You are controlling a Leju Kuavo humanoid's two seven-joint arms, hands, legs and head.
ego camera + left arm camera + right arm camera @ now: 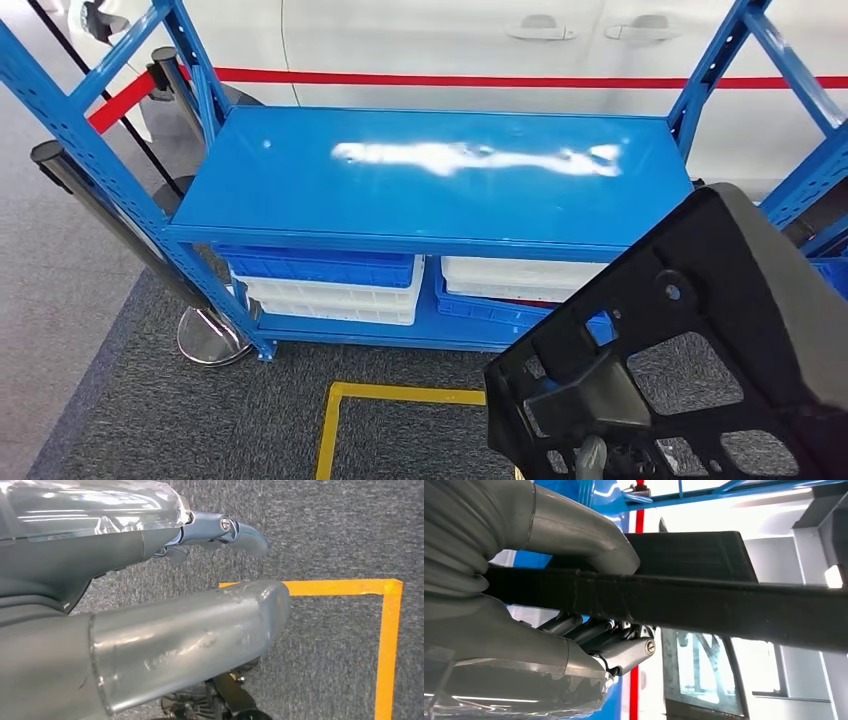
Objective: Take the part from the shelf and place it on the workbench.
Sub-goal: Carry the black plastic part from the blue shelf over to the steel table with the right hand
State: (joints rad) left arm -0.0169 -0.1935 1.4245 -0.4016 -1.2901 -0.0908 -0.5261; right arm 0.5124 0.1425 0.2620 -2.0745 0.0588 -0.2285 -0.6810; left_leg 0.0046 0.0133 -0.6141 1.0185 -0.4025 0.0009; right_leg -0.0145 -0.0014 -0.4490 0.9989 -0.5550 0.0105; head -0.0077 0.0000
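Scanning from the left, I see my left hand (pixel 200 625) hanging over carpet, fingers open and empty. One shelf (pixel 430 170) stands ahead with several bins (pixel 325 285) below. At right, my right hand (pixel 549 610) clamps the one black part (pixel 690 340), thumb over its edge, fingers beneath. It looks stiff, light, lattice-cut; I judge the rim safest.
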